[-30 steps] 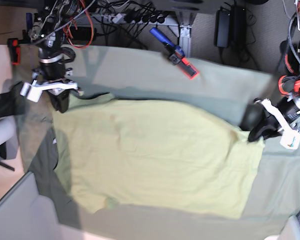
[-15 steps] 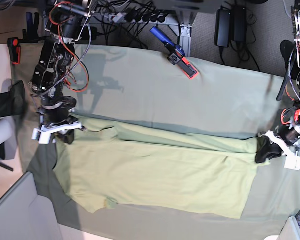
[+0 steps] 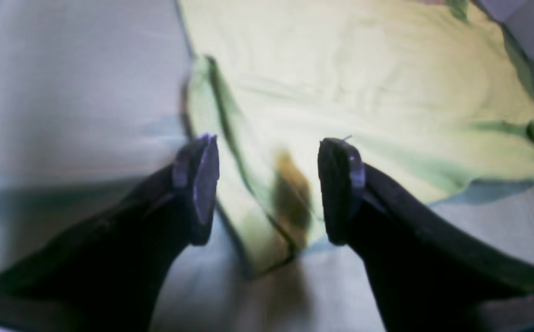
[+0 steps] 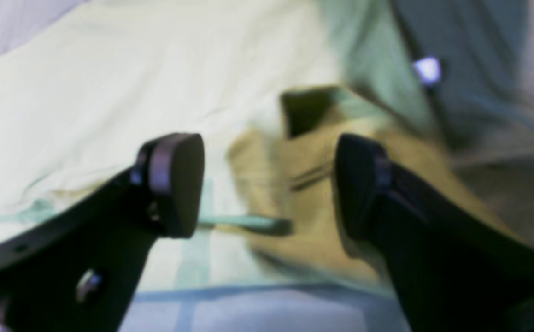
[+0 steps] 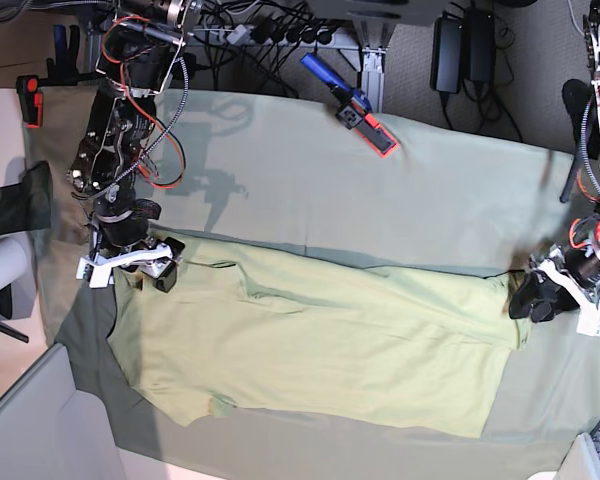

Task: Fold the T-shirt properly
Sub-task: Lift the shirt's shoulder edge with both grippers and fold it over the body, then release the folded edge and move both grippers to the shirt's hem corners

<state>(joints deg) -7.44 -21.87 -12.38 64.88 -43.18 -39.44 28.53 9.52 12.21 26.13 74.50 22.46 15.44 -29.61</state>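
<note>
Both my left end effector (image 3: pixel 267 189) and right end effector (image 4: pixel 267 184) gape wide, gripping nothing, over the T-shirt (image 5: pixel 320 340) at mid-frame.

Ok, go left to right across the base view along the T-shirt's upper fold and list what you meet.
Right claw → T-shirt → left claw. Both claws stand open at the shirt's two ends, on the grey-green table cloth.

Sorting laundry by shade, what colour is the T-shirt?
Plain pale yellow-green T-shirt, clearest in the base view.
</note>
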